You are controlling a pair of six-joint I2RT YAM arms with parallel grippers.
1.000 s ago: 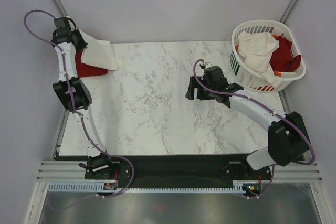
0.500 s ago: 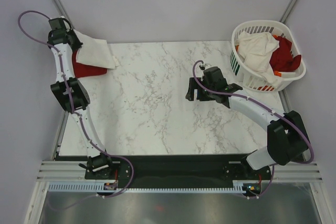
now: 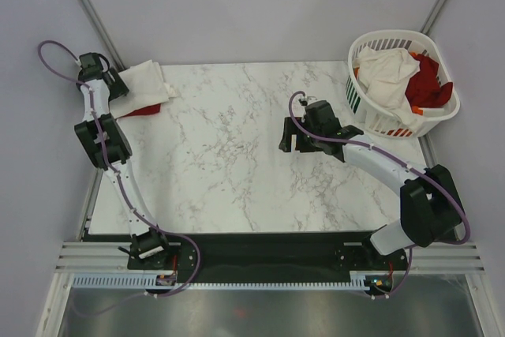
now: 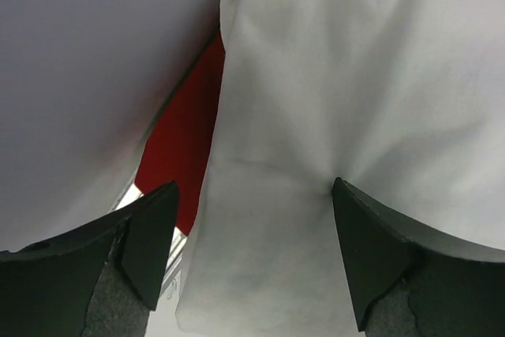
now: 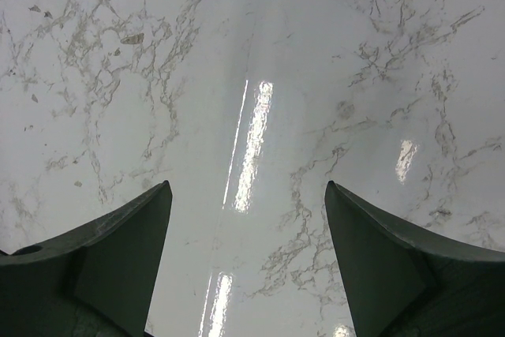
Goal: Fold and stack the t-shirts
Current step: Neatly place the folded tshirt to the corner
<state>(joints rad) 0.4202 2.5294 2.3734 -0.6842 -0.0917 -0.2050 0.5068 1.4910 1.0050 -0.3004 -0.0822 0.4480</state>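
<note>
- Surface: marble-patterned. It lies directly below the right pincer and fills that pincer's wrist view.
- Basket: white and slatted, standing on the surface's far right corner, just right of the right pincer and slightly beyond it.
- Loose shirts: an unfolded heap inside the basket, cream-white to the left and red to the right.
- White shirt: folded, at the far left corner. It lies immediately ahead of the left pincer and spans the gap between the fingers.
- Red shirt: under the white shirt, with its edge showing on the near-left side.
- Left pincer: jaws wide apart, nothing pinched.
- Right pincer: jaws wide apart, empty, hovering over bare surface well apart from the folded shirts.
</note>
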